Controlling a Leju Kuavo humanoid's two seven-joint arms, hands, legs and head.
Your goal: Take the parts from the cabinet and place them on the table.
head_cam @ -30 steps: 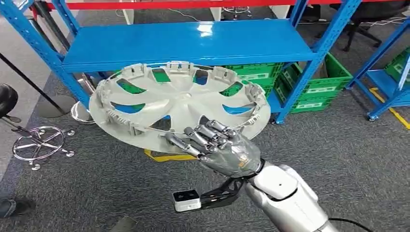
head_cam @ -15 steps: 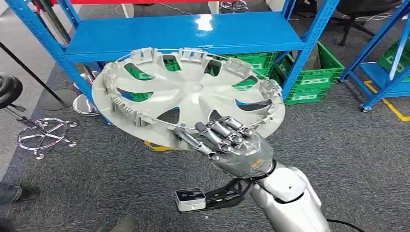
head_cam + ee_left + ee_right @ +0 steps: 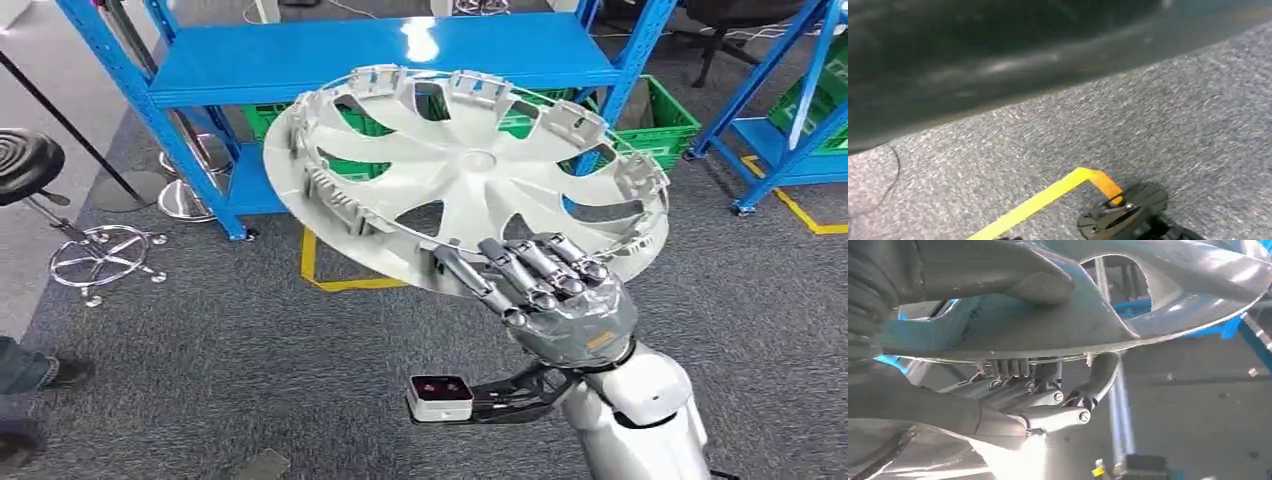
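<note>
The right hand (image 3: 560,295) grips the near rim of a silver-grey wheel cover (image 3: 470,180), fingers lying over the rim, and holds it tilted in the air with its ribbed inner side up. Beyond it stands a blue shelving rack (image 3: 380,55) with green crates (image 3: 655,125) on its low shelf. Yellow floor tape (image 3: 335,280) and a chrome-based stool (image 3: 30,165) sit on the grey carpet.

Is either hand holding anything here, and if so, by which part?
The right hand grips the round silver plastic hubcap by its near rim, fingers on top and thumb underneath. The left hand's state cannot be told.
</note>
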